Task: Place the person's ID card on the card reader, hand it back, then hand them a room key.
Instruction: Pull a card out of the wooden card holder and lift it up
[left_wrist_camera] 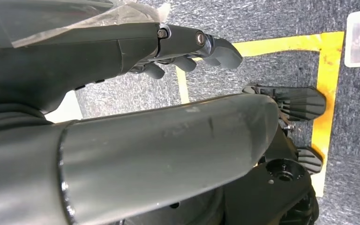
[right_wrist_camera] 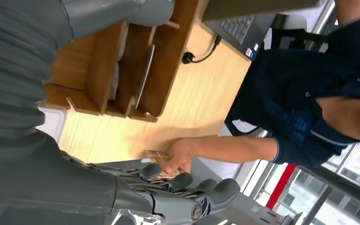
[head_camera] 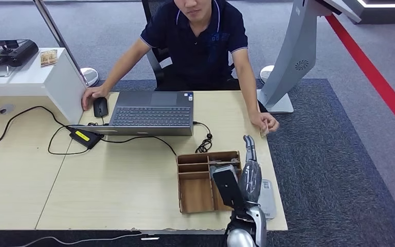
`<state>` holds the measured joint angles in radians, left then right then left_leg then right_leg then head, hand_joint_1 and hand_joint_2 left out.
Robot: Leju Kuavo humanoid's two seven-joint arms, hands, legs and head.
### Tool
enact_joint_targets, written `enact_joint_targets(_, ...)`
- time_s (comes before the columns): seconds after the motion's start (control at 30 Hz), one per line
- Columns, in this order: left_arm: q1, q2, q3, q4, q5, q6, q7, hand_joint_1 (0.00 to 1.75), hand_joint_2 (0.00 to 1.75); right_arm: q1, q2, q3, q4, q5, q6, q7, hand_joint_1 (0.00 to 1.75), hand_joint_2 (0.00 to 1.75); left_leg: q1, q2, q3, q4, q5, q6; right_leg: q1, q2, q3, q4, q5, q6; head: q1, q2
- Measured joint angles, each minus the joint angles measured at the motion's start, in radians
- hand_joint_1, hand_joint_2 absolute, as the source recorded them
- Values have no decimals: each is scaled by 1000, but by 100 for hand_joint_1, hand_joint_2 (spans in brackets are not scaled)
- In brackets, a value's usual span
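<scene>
My right hand (head_camera: 249, 154) reaches over the table's right side with its fingers stretched out and nothing in them. Just beyond its fingertips, the person's hand (head_camera: 265, 123) holds a small tan ID card (right_wrist_camera: 155, 156) at the table's edge. In the right wrist view my right hand (right_wrist_camera: 183, 190) lies close below the person's hand (right_wrist_camera: 180, 159). A flat white card reader (head_camera: 267, 198) lies under my right forearm, beside the wooden tray (head_camera: 198, 193). A grey card (right_wrist_camera: 144, 70) stands in one of the tray's narrow slots. My left hand (left_wrist_camera: 187, 51) hangs above the floor and holds nothing.
A laptop (head_camera: 151, 110) sits in the middle of the table with a mouse (head_camera: 100, 106) under the person's other hand. Black cables and a power brick (head_camera: 85, 137) trail to the left. A white counter (head_camera: 31, 77) stands at the back left, and a grey kiosk stand (head_camera: 293, 56) at the back right.
</scene>
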<state>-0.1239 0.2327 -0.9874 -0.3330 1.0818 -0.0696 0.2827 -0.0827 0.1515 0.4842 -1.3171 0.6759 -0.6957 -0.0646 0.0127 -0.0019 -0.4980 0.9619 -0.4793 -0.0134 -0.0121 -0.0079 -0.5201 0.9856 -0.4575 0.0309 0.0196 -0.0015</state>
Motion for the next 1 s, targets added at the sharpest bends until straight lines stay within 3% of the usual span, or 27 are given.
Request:
enact_joint_targets(0.37,0,0,1,0,1,0,0,0,0,0,-57,83,-2,80,-1,24,0,175,0,0,0,0,0,0,0,0,0,0,0,0,0,0)
enact_joint_targets(1.0,0,0,0,0,-8,-6,0,0,0,3,-84,82,-8,399,-2,84,0,175,0,0,0,0,0,0,0,0,0,0,0,0,0,0)
